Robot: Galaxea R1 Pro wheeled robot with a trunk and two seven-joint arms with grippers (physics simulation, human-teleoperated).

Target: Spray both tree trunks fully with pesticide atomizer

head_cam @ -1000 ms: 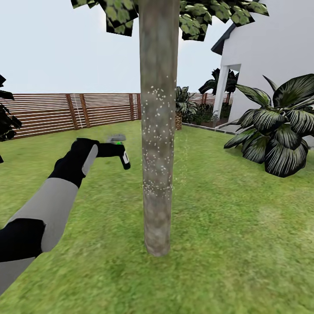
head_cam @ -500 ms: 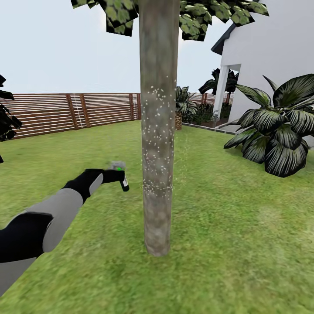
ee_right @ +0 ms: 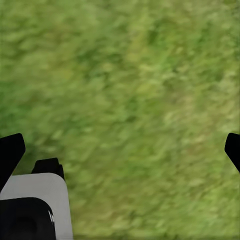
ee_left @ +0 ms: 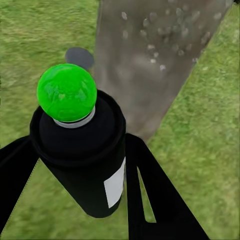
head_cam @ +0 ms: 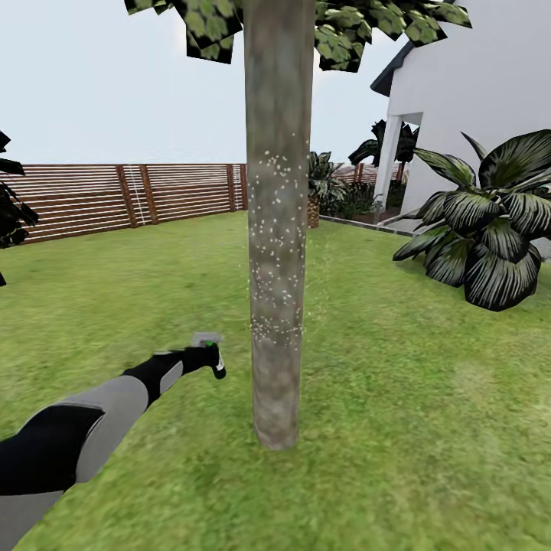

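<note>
The pesticide atomizer (ee_left: 82, 155), black with a white label and a green top, sits clamped between the left gripper (head_cam: 208, 357) fingers (ee_left: 150, 195), left of centre in the head view, just beside the tree trunk (head_cam: 277, 229). White specks dot the trunk's middle. The right gripper (ee_right: 120, 150) is spread wide above the grass (ee_right: 130, 75).
</note>
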